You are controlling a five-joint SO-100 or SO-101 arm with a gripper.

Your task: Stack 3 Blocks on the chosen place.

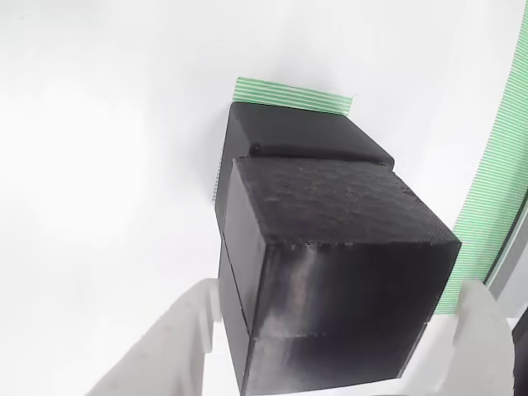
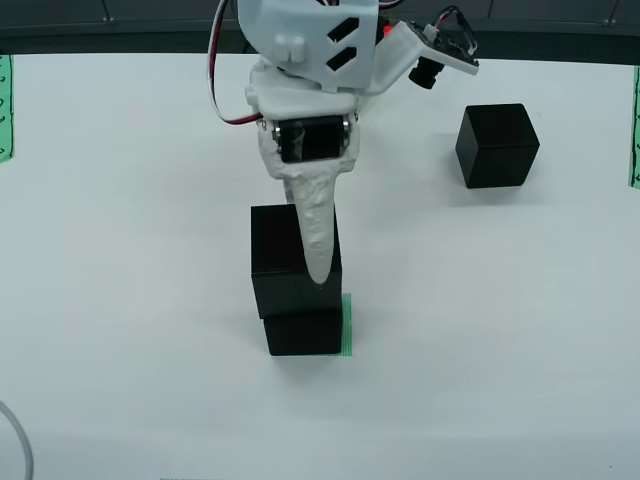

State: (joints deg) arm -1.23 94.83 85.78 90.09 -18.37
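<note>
In your overhead view, the gripper (image 2: pixel 318 262) sits left of centre, its white fingers open around the upper block (image 2: pixel 292 262), which rests on the lower block (image 2: pixel 304 331) sitting on the green-striped patch (image 2: pixel 347 322); the upper one is shifted slightly left of the one beneath. In your gripper view the two stacked blocks fill the centre between the fingers (image 1: pixel 173 346), with the patch showing behind them. Further right in the overhead view, a third block (image 2: pixel 497 146) stands alone on the white table (image 2: pixel 120 250), well apart from the stack.

Black blocks (image 2: pixel 295 262), a green-and-white striped patch (image 1: pixel 293 94), a white tool (image 2: pixel 318 240), white table (image 2: pixel 120 250).
</note>
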